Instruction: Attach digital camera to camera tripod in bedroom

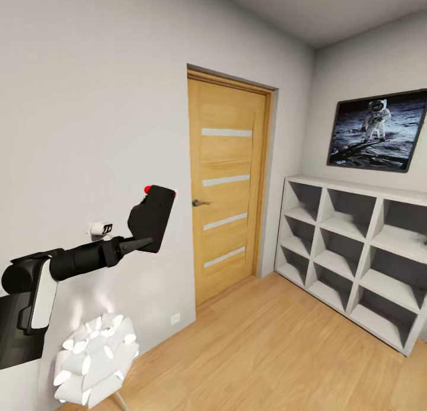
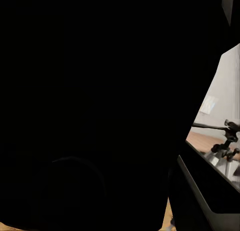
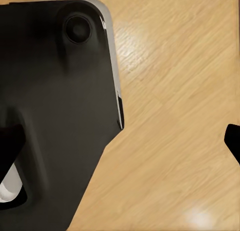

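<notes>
My left gripper (image 1: 144, 242) clamps the digital camera (image 1: 152, 217) aloft beside the oak door (image 1: 228, 185), carried clear of the floor for mounting; the tripod head (image 2: 227, 138) shows nearby.

So the digital camera (image 1: 152, 217) is a small black boxy thing with a round red button on its top corner, held up in the air at a tilt in front of the light grey wall, just left of the oak door. In the left wrist view, the camera tripod (image 2: 225, 141) peeks in at the edge: a thin black handle and black joints, rest hidden.
</notes>
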Tool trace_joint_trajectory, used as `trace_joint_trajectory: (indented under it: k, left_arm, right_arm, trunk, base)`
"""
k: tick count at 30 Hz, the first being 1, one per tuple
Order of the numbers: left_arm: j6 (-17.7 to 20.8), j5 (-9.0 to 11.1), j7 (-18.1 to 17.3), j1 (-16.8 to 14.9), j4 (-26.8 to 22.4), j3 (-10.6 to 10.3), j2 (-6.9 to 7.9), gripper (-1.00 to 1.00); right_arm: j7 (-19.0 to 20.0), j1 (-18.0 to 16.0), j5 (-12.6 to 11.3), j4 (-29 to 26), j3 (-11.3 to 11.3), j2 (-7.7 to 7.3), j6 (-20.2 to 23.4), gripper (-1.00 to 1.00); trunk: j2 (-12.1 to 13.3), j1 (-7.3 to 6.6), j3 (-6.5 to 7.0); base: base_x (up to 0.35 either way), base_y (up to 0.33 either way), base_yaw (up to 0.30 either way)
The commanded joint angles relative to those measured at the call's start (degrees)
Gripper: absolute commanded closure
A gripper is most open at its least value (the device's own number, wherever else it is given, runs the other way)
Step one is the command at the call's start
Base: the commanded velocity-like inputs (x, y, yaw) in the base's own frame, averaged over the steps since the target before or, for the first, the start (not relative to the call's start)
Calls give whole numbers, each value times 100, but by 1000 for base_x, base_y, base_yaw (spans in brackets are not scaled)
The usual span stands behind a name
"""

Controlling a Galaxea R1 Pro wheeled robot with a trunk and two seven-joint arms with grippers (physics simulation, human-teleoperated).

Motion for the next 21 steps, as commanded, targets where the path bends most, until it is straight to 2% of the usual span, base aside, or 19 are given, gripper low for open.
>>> trace_joint_trajectory:
  k: [1,7,21]
  left_arm:
    - [41,13,-15,1,-1,2,2,100]
    - [41,13,-15,2,-1,0,2,100]
    - [41,13,-15,0,-1,0,2,100]
  right_arm:
    - [0,-3,-53,13,39,2,-32,-100]
    - [0,-3,-53,16,37,6,-25,-100]
    - [31,21,-53,16,47,8,2,-100]
  trunk:
    - [-3,4,0]
    - [-3,4,0]
    - [-3,4,0]
  base:
    - [198,-95,-272]
    - [81,-37,-279]
    - [8,-4,-273]
